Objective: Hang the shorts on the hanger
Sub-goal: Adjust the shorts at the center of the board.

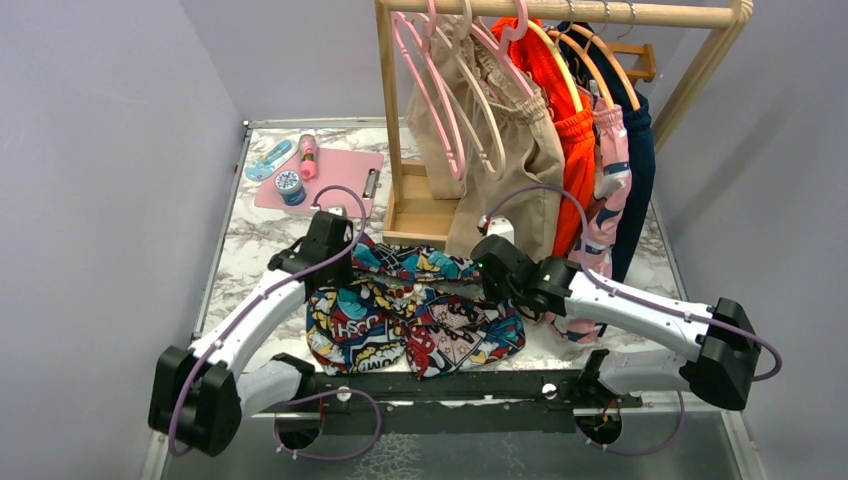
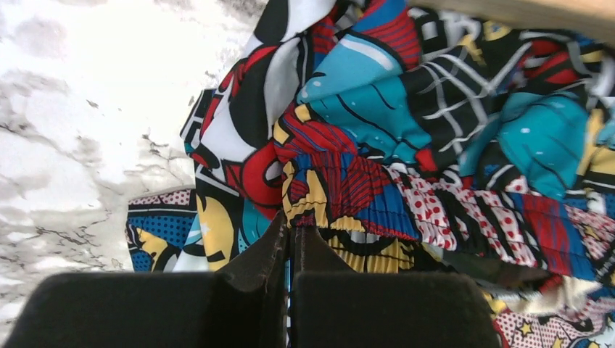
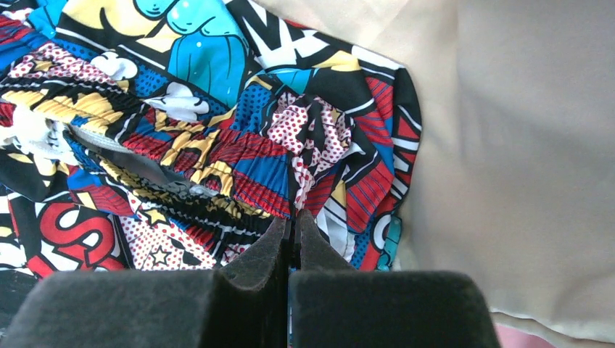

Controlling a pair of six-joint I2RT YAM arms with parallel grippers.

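Left gripper and right gripper, overhead view first: 2 arms reach in from the near edge, both heads down on the 1 pair of comic-print shorts. These lie bunched on the marble table, front-centre, betw. the 2 arms. From up here the fingers are hidden under the wrists, so can't read the grip. Behind stands 1 wooden rack w/ at least 2 pink hangers, beige shorts, an orange garment, a pink-patterned piece and a navy piece. The beige shorts hang just behind the right wrist. Back left, 1 pink board w/ 3 small items on or beside it.

Left wrist view: left gripper fingers pressed together, pinching the gathered waistband edge of the shorts. Bare table to the left. That pinch doesn't show from overhead.

Right wrist view: right gripper likewise clamped tight on a fold of the shorts, near their right edge. The beige shorts fill the right side, touching the print.
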